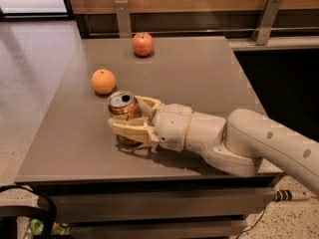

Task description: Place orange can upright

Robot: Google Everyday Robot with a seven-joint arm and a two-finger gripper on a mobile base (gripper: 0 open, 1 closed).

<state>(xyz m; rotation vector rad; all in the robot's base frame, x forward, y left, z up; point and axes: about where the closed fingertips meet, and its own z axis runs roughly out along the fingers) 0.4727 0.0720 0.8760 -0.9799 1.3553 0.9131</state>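
Dented orange aluminium can (122, 108) | axis upright on grey table (199, 63) | between opening jaws of cream gripper (136, 117), reaching from 4 o'clock

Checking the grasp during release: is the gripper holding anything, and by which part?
The gripper, low over the table, is letting go of the orange can's side wall, fingers on opposite sides, silver top up.

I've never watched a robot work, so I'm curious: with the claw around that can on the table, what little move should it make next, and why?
Probably finish opening the gripper and let go. The orange can stands upright, silver top up, with its base seemingly on the table, and the fingers are already opening around its sides, so finishing the release seems the next step.
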